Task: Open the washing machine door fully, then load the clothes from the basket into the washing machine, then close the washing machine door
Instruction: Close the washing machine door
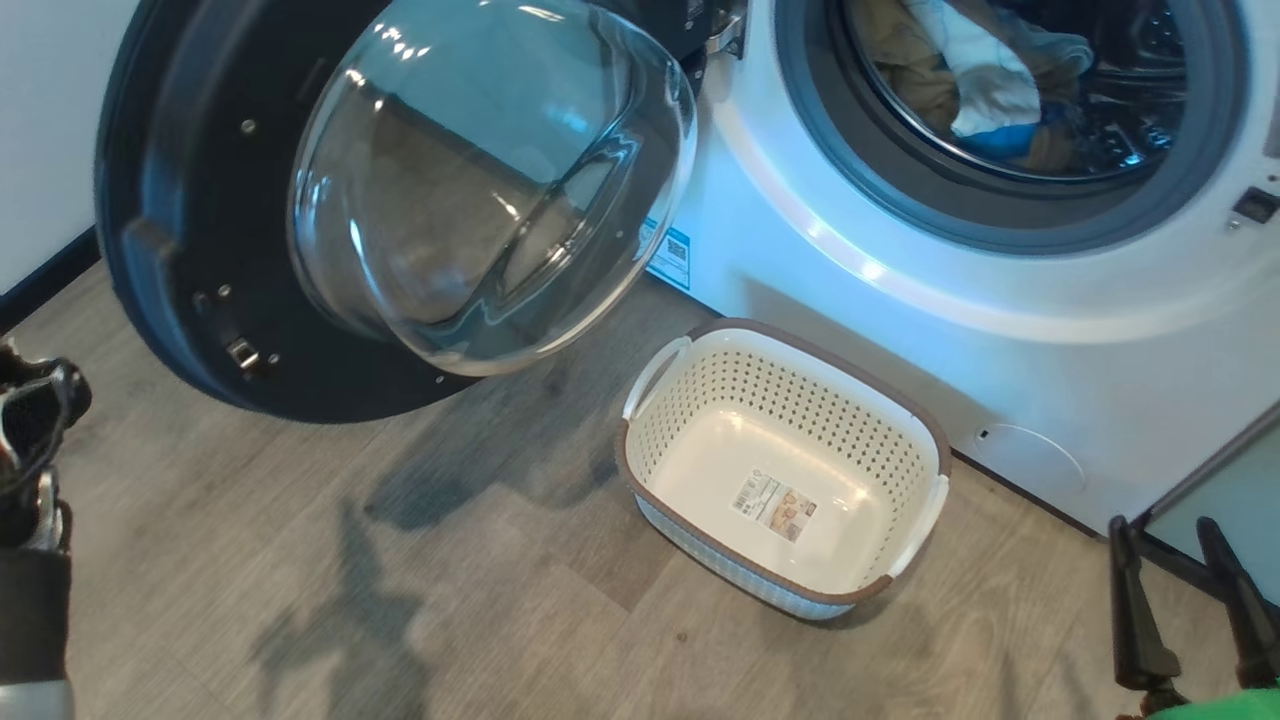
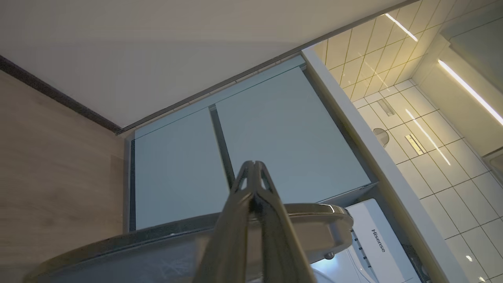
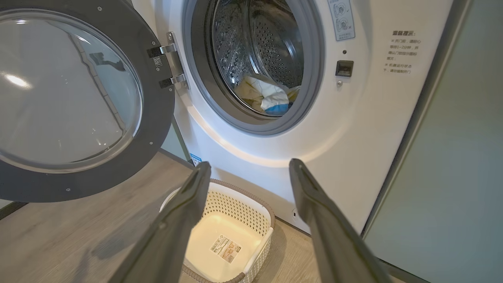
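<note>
There is one washing machine with one round door on two hinges. One heap of clothes lies in its drum. One basket has two white handles and one label. There are two grippers, the left gripper and the right gripper, with two fingers each.

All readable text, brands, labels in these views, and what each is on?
"Hisense": on the washing machine, left wrist view.
"温馨提示:": heading on the machine's front; the smaller lines beneath are too small to read.
Too small to read: label on the basket base.
Blurred: blue sticker low on the machine.
</note>
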Tool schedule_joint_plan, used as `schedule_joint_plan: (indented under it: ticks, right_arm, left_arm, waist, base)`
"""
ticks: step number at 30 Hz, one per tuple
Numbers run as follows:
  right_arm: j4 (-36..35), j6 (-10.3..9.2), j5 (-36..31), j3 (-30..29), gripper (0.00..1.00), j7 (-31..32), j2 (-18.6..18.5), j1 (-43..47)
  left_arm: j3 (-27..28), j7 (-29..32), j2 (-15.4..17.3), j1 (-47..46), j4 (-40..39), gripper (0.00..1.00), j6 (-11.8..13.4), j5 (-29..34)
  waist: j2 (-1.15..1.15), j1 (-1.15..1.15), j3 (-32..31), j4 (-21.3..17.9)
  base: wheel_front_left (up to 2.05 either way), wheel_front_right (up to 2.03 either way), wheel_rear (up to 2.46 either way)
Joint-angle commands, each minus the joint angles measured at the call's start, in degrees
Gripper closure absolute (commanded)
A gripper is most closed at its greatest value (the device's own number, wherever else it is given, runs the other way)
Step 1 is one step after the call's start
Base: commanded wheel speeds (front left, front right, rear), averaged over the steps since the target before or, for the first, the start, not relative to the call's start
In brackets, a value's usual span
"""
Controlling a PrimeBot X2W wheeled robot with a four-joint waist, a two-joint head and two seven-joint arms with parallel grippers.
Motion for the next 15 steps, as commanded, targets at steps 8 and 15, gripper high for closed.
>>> schedule_joint_plan:
  ticks: [8, 15]
  right_arm:
    - [-2.4, -0.16, 0.2, 1.6, 0.00, 0.8, -1.9, -2.4]
    - [-2.7, -0.16, 0.4, 2.0, 0.00, 1.2, -2.1, -2.5]
  left_arm:
    - [2.4, 3.6, 5.2, -6.2, 7.6, 1.00, -0.8, -3.3]
    - [1.7, 5.4, 6.2, -9.2, 15.4, 1.00, -0.9, -4.0]
  waist:
    - [0.00, 0.00, 0.0, -1.9]
    - [0.00, 0.00, 0.2, -3.5]
  base:
    - [0.00, 0.00, 0.00]
    - [0.00, 0.00, 0.00]
